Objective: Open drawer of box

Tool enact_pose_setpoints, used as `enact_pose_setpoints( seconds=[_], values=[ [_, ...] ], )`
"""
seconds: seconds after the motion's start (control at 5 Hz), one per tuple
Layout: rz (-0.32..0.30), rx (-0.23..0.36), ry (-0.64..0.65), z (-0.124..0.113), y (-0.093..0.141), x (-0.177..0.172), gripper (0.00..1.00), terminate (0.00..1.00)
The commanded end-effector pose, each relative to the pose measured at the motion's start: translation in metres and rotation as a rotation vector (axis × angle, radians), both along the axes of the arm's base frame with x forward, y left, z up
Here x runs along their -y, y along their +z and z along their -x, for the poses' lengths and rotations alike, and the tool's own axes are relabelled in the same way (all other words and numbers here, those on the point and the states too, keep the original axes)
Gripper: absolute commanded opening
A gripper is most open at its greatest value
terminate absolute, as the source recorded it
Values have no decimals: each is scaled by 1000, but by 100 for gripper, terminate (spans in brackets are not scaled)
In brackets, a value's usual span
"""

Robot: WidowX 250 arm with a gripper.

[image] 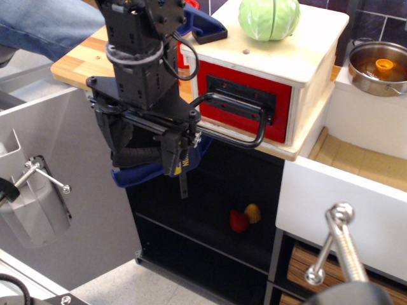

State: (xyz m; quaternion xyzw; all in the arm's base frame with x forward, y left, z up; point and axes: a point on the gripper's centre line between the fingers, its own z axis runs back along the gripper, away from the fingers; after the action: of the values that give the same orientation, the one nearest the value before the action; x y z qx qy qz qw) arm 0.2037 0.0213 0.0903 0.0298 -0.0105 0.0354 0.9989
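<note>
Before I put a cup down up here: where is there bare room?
Box top is bare left of the cabbage. The pale board right of the box, below the pot, is bare too. It is crowded in front of the drawer: the gripper sits at its handle.

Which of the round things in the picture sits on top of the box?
The green cabbage. It rests on the cream box; the orange piece lies in the metal pot, and the small fruits sit on the shelf below.
</note>
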Motion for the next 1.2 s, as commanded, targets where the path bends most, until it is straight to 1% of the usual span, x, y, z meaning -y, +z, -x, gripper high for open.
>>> enact_pose_setpoints(
  seconds=[0.0,0.2,0.4,0.6,0.8,1.0],
  values=[
    [0,0,0,0,0,0,100,0],
    [44,78,30,-38,4,-2,100,0],
    [48,109,99,-68,-6,-7,100,0],
    [41,109,141,-89,-12,-6,100,0],
    [35,175,219,-90,-15,-3,100,0],
    [13,172,211,-97,-11,2,100,0]
  ],
)
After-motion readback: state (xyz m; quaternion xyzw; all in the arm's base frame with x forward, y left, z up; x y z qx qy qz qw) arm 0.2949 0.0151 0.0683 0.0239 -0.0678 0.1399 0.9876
